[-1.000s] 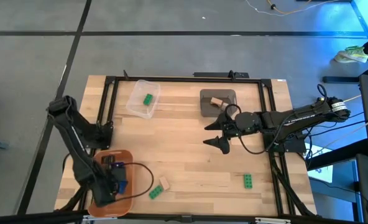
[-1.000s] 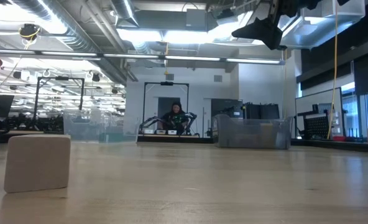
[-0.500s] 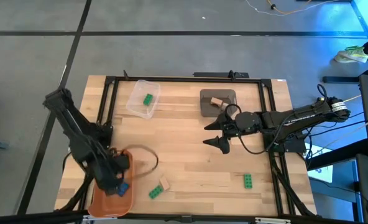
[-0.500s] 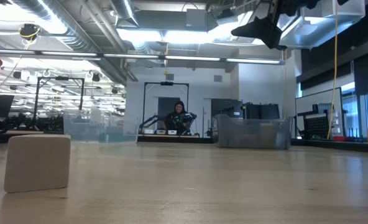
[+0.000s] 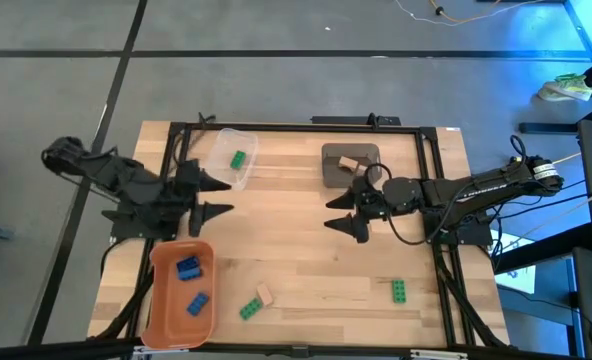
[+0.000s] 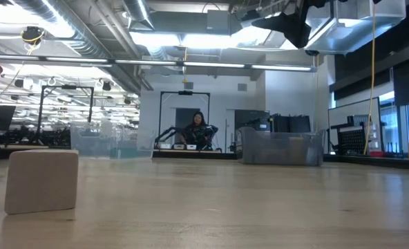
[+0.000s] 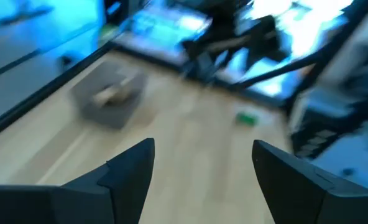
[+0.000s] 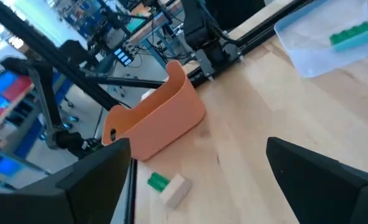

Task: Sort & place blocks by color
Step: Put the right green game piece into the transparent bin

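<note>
We see both end effectors empty with fingers apart: left end effector [image 5: 211, 195] just beyond the orange bin [image 5: 162, 262], right end effector [image 5: 348, 212] farther off. A green block [image 5: 248, 310] touches a tan block [image 5: 265, 294] beside that bin; we advise approaching from the green block's free side.

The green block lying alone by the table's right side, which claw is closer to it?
The right. The right claw hangs open just up-table and left of that green block; the left claw, also open, is across the table by the clear bin.
</note>
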Controlling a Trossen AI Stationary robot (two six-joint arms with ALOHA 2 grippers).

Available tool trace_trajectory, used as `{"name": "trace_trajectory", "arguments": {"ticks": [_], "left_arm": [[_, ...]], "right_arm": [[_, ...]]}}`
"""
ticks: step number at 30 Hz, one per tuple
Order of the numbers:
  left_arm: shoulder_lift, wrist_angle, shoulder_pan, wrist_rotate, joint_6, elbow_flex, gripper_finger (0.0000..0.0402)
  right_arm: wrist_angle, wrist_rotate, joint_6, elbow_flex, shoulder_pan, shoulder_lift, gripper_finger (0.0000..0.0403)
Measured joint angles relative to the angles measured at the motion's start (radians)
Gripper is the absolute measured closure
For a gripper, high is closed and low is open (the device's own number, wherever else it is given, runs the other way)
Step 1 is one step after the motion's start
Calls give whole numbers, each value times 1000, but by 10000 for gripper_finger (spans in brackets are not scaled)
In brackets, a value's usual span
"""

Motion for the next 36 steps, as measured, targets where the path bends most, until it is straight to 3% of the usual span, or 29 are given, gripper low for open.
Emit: {"name": "trace_trajectory", "arguments": {"ticks": [5,12,19,26,32,36], "left_arm": [[-81,451,138,195,129,-268,140],[-68,916,227,268,59,-546,140],[-59,938,228,248,33,-591,140],[-59,938,227,209,73,-591,140],[-59,943,227,173,73,-591,140],[-59,943,227,159,73,-591,140]], "right_arm": [[5,16,64,0,0,0,27],[26,43,3,0,0,0,27],[38,36,29,0,0,0,27],[11,-52,150,2,5,0,27],[-414,-49,168,110,37,0,27],[-684,-81,323,177,70,0,27]]}}
